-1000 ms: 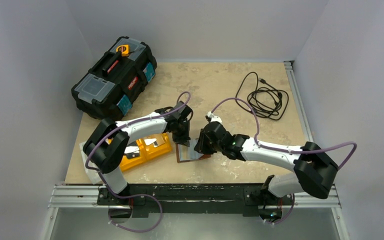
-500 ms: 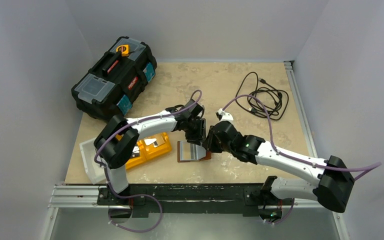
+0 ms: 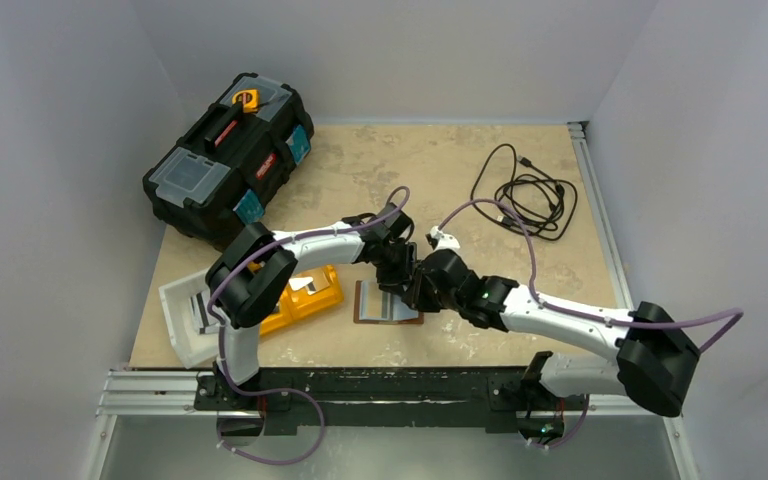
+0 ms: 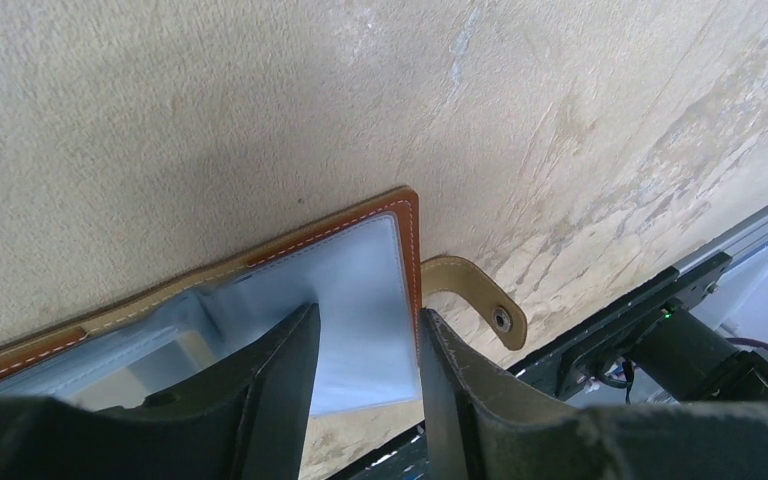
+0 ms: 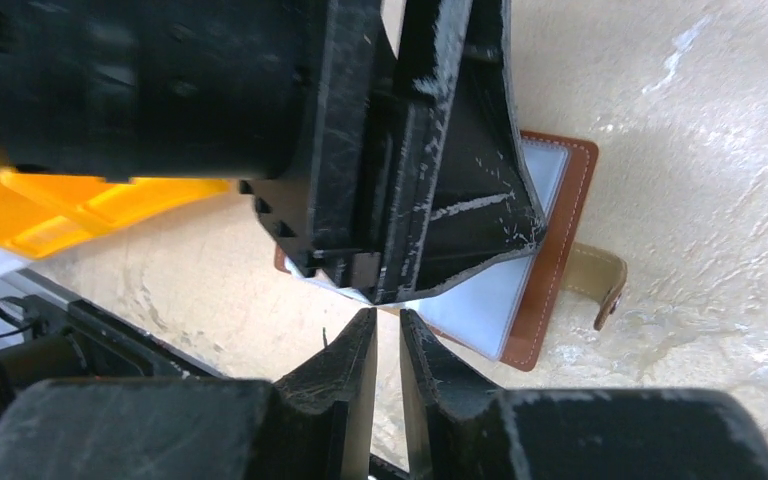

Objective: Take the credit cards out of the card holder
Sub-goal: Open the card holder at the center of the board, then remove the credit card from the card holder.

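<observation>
You have the card holder [image 3: 385, 305] lying open and flat on the table [image 3: 410, 160], pale inside facing up. It is close to the near edge, about midway along it, just to the right of the orange tray [image 3: 315, 295]. Its snap tab [image 4: 475, 295] sticks out past the brown border and rests on the tabletop.

Your left gripper [image 3: 397, 272] is down over the far part of the open holder. In the left wrist view its fingers stand apart with the pale lining showing in the gap. One finger [image 4: 280, 390] is over the lining and the other [image 4: 450, 390] is by the brown border next to the tab. Nothing is caught between them, so that gripper is open.

Your right gripper [image 3: 418, 292] comes in from the right and sits just beside the left one, over the holder's right side. In the right wrist view its fingers [image 5: 355, 350] are drawn almost together, leaving only a thin slit. Their tips are at the holder's edge, right under the left gripper's finger. You cannot tell from these views whether they pinch anything there.

The cards themselves cannot be made out in any view.

A white tray [image 3: 182, 325] sits at the near left corner beside the orange one. A black toolbox [image 3: 228, 155] stands at the far left corner, and a coiled black cable [image 3: 530, 195] lies toward the far right.
</observation>
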Robot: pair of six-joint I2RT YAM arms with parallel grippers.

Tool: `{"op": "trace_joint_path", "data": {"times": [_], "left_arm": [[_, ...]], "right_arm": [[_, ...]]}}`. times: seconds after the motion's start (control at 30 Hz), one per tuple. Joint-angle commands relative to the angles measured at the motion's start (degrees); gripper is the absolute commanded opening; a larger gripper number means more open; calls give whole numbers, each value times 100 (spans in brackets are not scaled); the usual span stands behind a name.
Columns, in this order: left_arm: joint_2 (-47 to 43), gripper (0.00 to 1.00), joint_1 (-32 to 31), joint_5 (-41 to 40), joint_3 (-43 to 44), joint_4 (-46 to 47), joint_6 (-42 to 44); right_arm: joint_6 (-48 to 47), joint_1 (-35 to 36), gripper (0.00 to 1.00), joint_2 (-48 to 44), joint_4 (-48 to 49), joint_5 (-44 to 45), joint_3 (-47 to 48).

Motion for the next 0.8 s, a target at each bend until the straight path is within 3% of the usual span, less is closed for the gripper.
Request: {"op": "trace_joint_path", "data": {"times": [0.0, 0.3, 0.5, 0.77], "left_arm": [[-82, 41, -24, -27, 225, -57, 56], [-604, 44, 22, -293, 212, -407, 256], [-1288, 49, 150, -886, -168, -869, 532], [-1659, 46, 325, -1310, -760, -1037, 676]], "right_arm": [[181, -17, 13, 226, 925, -397, -367], [448, -285, 10, 830, 1759, -291, -977], [453, -403, 9, 892, 1707, -324, -1066], [444, -405, 8, 1083, 1739, -400, -1066]]}}
